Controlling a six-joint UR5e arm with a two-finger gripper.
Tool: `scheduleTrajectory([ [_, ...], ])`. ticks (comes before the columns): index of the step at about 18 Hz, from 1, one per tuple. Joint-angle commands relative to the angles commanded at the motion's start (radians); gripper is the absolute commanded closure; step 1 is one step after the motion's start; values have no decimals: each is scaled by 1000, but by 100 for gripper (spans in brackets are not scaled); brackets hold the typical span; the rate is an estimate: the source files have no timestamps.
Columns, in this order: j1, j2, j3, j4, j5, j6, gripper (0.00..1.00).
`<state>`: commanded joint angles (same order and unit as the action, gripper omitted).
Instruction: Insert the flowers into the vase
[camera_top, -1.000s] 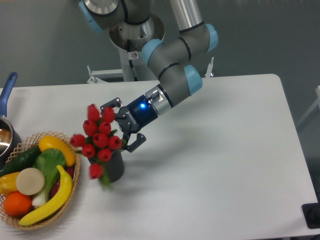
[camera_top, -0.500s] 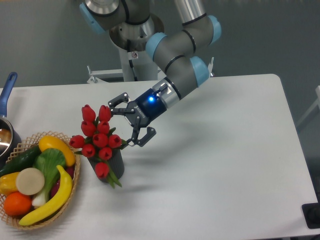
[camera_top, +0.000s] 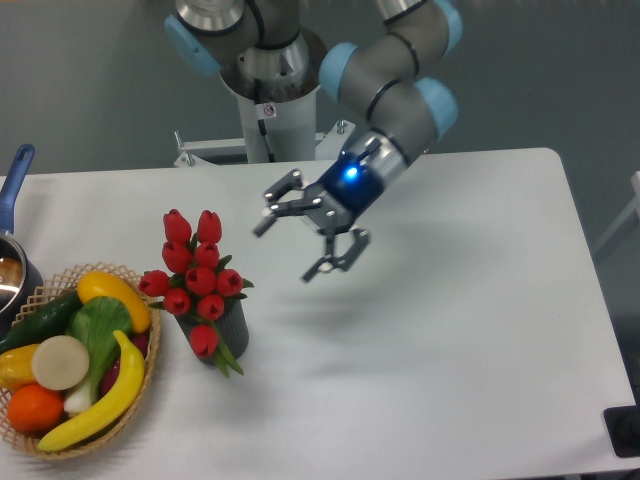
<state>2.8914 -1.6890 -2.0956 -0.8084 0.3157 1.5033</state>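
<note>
Flowers (camera_top: 197, 272) stand in the vase (camera_top: 224, 331) at bench (camera_top: 450, 330) left, one bud drooping. Tool (camera_top: 306, 237) released, empty, well right. Retreat should go up and clear, avoiding the blooms.

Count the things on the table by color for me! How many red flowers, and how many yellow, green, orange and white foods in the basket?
Red tulip buds in the vase: 10
Yellow foods in the basket: 3
Green foods: 2
Orange foods: 1
White foods: 1
Total: 17
</note>
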Motion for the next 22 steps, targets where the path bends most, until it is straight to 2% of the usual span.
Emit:
scheduleTrajectory([
  [5,40,-14,83,-2,179,-6,0],
  [12,43,-40,138,-8,534,-31,0],
  [16,9,-60,190,-17,686,-40,0],
  [18,-1,-61,221,-24,835,-41,0],
  [20,-55,-80,252,-34,987,-41,0],
  [22,-72,-87,253,-34,1045,-41,0],
])
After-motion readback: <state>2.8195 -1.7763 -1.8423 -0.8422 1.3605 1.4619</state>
